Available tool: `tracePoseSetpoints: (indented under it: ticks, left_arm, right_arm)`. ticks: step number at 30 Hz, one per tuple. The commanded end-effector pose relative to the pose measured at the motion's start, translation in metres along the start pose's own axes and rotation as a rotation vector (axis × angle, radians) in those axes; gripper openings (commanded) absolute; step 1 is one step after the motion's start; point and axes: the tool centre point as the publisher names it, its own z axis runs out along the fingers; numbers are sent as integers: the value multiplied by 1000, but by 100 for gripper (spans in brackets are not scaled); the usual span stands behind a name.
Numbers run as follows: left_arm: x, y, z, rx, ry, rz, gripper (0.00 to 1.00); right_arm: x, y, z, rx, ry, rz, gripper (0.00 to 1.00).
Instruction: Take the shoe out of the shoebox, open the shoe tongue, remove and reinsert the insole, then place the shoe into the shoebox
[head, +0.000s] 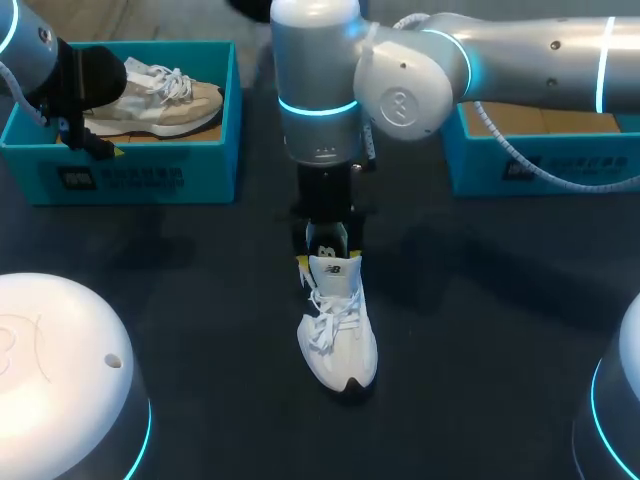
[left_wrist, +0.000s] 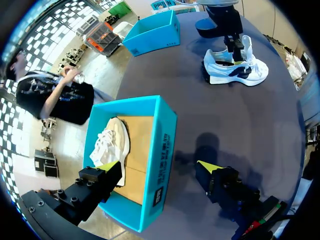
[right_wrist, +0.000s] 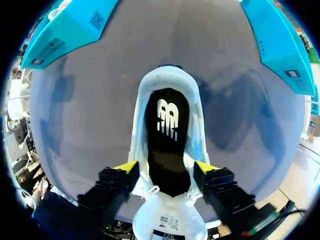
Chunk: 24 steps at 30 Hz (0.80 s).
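A white shoe (head: 338, 330) stands on the dark table, toe toward me, its tongue (head: 335, 268) lifted. My right gripper (head: 322, 258) hangs straight down over the shoe's opening. In the right wrist view the right gripper (right_wrist: 166, 167) is open, one yellow tip either side of the shoe (right_wrist: 167, 77). The black insole (right_wrist: 167, 135) lies inside, and the white tongue (right_wrist: 170, 220) sits under the gripper. My left gripper (head: 95, 145) is open and straddles the front wall of the left shoebox (head: 150, 175), holding nothing.
The left shoebox (left_wrist: 167, 125) holds a beige shoe (head: 160, 100). A second teal shoebox (head: 540, 160) stands at the back right, partly under my right arm. White robot bases (head: 60, 380) fill the near corners.
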Motion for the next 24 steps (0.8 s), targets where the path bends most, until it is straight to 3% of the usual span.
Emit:
tracePoseSetpoints:
  ticks: [1, 9, 24]
  left_arm:
    - [1, 0, -1, -3, 0, 0, 100]
    - [1, 0, -1, -3, 0, 0, 100]
    - [1, 0, -1, -3, 0, 0, 100]
  right_arm:
    - [-1, 1, 3, 4, 8, -2, 100]
    - [0, -2, 14, 30, 15, -7, 100]
    - [1, -22, 2, 7, -24, 28, 100]
